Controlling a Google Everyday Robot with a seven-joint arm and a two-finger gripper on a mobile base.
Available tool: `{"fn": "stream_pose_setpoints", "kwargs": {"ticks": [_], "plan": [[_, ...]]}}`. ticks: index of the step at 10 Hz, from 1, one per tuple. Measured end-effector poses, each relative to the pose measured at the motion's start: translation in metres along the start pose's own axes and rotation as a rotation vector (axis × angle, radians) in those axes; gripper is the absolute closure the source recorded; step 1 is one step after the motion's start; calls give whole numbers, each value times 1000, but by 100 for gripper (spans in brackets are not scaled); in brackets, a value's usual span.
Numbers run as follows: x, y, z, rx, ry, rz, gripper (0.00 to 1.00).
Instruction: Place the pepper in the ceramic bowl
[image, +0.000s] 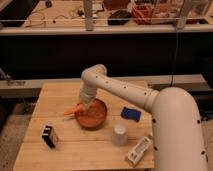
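Table (65, 147): pale wood planks, matt, visible grain. Ceramic bowl (95, 119): reddish-brown, slightly glossy glaze. Pepper (73, 110): smooth orange skin. Robot arm (125, 90): smooth white plastic-like shell; its gripper (84, 106) sits at the bowl's left rim. Cup (119, 135): matt white.
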Motion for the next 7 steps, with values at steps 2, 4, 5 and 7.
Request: {"fn": "stream_pose_setpoints", "kwargs": {"ticks": [2, 4, 5, 7], "plan": [[1, 1, 0, -4, 0, 2, 89], [2, 2, 0, -8, 0, 4, 87], [2, 2, 0, -11, -1, 5, 84], [3, 3, 1, -15, -1, 7, 83]]}}
